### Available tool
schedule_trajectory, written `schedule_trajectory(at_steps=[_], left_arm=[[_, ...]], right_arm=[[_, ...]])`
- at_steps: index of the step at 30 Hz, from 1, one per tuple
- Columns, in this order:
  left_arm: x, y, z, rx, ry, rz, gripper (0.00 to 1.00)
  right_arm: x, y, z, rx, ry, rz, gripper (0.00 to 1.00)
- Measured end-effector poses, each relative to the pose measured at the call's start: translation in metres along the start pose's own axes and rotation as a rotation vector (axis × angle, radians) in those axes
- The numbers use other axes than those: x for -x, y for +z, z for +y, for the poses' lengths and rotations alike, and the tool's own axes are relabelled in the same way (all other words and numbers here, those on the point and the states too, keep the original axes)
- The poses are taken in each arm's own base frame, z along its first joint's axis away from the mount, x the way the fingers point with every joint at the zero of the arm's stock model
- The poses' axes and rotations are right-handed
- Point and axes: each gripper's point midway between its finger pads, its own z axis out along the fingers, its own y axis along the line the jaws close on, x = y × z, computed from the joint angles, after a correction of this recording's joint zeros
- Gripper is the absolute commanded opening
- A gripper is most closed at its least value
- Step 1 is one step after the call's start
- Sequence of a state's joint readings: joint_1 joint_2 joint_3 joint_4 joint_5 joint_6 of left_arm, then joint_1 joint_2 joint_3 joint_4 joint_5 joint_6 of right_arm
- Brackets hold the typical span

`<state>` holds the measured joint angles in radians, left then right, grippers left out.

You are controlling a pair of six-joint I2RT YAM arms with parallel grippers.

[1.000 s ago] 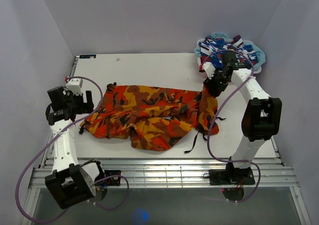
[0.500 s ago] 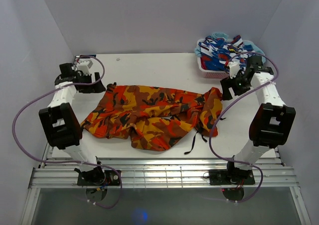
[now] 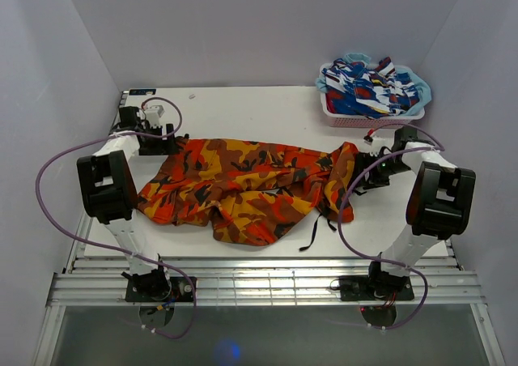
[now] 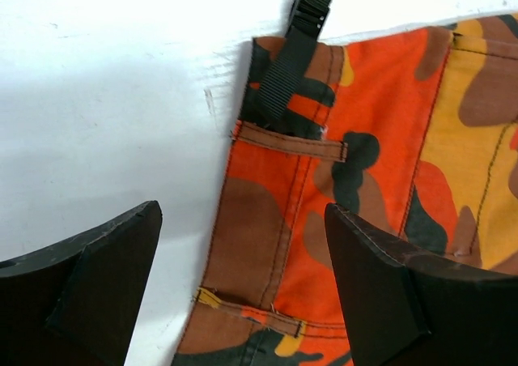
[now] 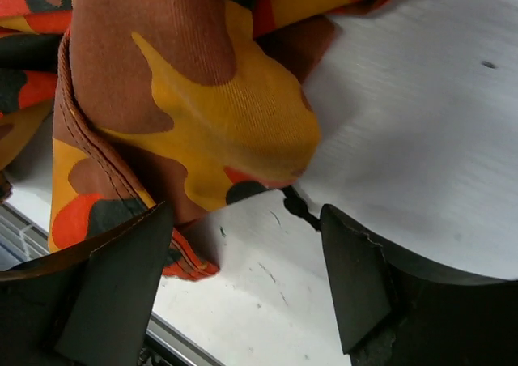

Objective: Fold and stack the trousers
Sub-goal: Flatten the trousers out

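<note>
The trousers point(image 3: 243, 186), in orange, red and yellow camouflage, lie spread and rumpled across the table. My left gripper point(image 3: 170, 144) is open, low over their far left corner. In the left wrist view the waistband point(image 4: 324, 180) with belt loops and a black strap point(image 4: 287, 66) lies between my open fingers point(image 4: 89, 285); the gripper point(image 4: 243, 293) holds nothing. My right gripper point(image 3: 363, 176) is open at the trousers' right end. In the right wrist view a fold of the cloth point(image 5: 186, 99) lies just ahead of the gripper point(image 5: 243, 277), with bare table between the fingers point(image 5: 380, 285).
A pink basket point(image 3: 346, 121) heaped with blue, white and red clothes point(image 3: 372, 87) stands at the far right corner. Black drawstrings point(image 3: 312, 235) trail off the trousers toward the near edge. Side walls stand close to both arms.
My left arm came down to the trousers' far left corner. My right gripper left the cloth's right end, moved right, then came down low beside it.
</note>
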<state>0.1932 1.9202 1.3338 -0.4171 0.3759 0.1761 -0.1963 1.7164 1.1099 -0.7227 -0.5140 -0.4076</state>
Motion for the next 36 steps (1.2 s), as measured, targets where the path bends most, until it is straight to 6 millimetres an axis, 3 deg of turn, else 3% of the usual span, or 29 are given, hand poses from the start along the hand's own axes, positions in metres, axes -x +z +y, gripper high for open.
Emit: schedule_trajectory(at_steps=[1, 2, 4, 5, 7, 8, 10, 15, 20, 23, 26, 31, 33, 36], left_arm=[[0.001, 0.002, 0.001, 0.003, -0.004, -0.006, 0.89], [0.001, 0.004, 0.003, 0.006, -0.007, -0.01, 0.87], [-0.001, 0.008, 0.004, 0.006, -0.016, -0.011, 0.79], [-0.003, 0.01, 0.003, 0.004, -0.022, -0.007, 0.76], [-0.01, 0.016, 0.002, -0.008, -0.034, 0.006, 0.7], [-0.013, 0.019, 0.002, -0.016, -0.041, 0.012, 0.62], [-0.012, 0.021, -0.001, -0.035, -0.047, 0.001, 0.52], [-0.021, 0.023, -0.006, -0.059, -0.063, 0.013, 0.0], [-0.021, 0.023, -0.001, -0.044, -0.064, 0.007, 0.0], [-0.021, 0.021, 0.009, -0.011, -0.071, 0.002, 0.0], [-0.021, 0.015, 0.029, 0.047, -0.084, -0.004, 0.0], [-0.024, -0.003, 0.079, 0.194, -0.117, -0.014, 0.0], [-0.026, -0.01, 0.095, 0.241, -0.125, -0.017, 0.0], [-0.028, -0.016, 0.109, 0.278, -0.13, -0.017, 0.0]], right_arm=[[-0.001, 0.005, 0.002, 0.022, 0.017, -0.004, 0.75], [-0.003, 0.01, 0.003, 0.042, 0.035, -0.002, 0.65], [-0.005, 0.02, 0.004, 0.074, 0.065, -0.003, 0.53], [-0.005, 0.023, 0.004, 0.082, 0.078, -0.006, 0.41], [-0.005, 0.026, 0.003, 0.09, 0.095, -0.014, 0.3], [-0.003, 0.026, 0.003, 0.09, 0.096, -0.02, 0.17], [0.0, 0.025, 0.0, 0.088, 0.093, -0.037, 0.08], [0.009, -0.002, -0.016, 0.038, 0.069, -0.066, 0.08], [0.05, -0.062, -0.046, -0.115, -0.072, -0.16, 0.08], [0.058, -0.088, -0.059, -0.193, -0.134, -0.162, 0.08], [0.061, -0.099, -0.07, -0.243, -0.187, -0.111, 0.12], [0.073, -0.101, -0.105, -0.333, -0.224, -0.017, 0.44], [0.074, -0.1, -0.119, -0.368, -0.223, 0.011, 0.45], [0.072, -0.101, -0.124, -0.386, -0.23, 0.031, 0.47]])
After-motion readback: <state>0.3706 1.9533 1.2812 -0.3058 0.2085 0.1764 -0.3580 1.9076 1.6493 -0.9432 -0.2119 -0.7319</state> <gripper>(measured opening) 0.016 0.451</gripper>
